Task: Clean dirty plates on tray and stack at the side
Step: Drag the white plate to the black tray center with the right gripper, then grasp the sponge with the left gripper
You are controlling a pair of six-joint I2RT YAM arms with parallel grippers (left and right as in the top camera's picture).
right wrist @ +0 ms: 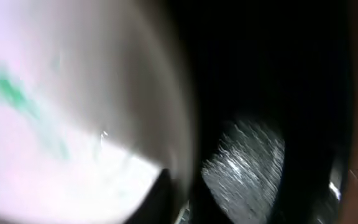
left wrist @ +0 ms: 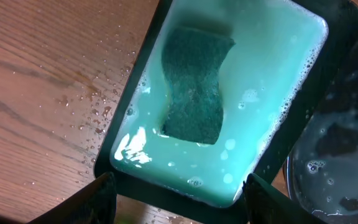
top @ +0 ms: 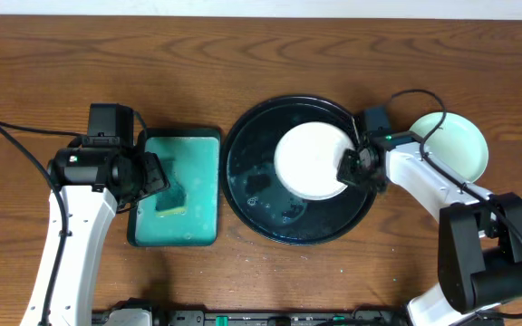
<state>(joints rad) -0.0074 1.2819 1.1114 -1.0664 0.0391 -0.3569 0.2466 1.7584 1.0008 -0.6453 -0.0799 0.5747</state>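
Observation:
A white plate (top: 311, 160) lies on the round black tray (top: 252, 195), in its right half. My right gripper (top: 355, 168) is shut on this plate's right rim. In the blurred right wrist view the plate (right wrist: 55, 155) fills the left side with a teal smear on it, the gripper (right wrist: 182, 199) pinches its rim, and the wet black tray (right wrist: 272, 74) lies beyond. A second pale mint plate (top: 456, 145) rests on the table right of the tray. My left gripper (top: 152, 175) is open and empty over a teal rectangular tray; it also shows in the left wrist view (left wrist: 179, 208).
The teal rectangular tray (top: 202, 149) with a black rim holds soapy water and a green sponge (top: 172, 196), left of the black tray. The left wrist view shows the sponge (left wrist: 194, 84) in the foam, water drops on the wood, and the black tray's edge (left wrist: 337, 155).

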